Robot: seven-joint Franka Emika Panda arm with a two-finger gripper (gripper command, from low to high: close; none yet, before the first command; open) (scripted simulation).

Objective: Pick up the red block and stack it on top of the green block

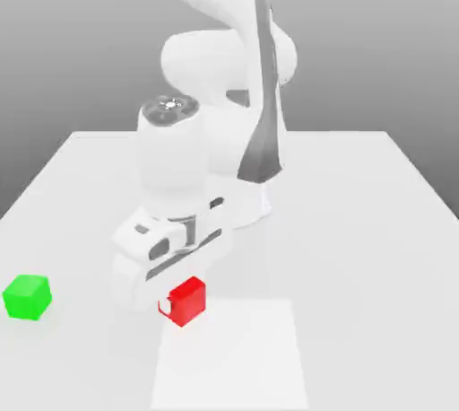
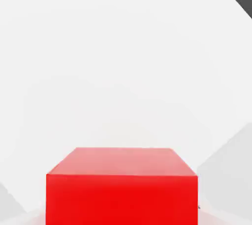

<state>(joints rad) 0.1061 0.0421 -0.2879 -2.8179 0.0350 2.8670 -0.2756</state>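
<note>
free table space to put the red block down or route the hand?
Bare: the table on the exterior view's right of the arm base, and the strip between red block and green block. Crowded: around the gripper.

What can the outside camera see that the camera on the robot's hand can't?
Exterior view: the big white robot arm, its gripper closed on the red block, and the small bright green cube sitting apart toward that view's left, on the white table.

Hand view: the small bright red cube very close up, showing its flat top and one plain side.

Both: the red cube and the white table.
</note>
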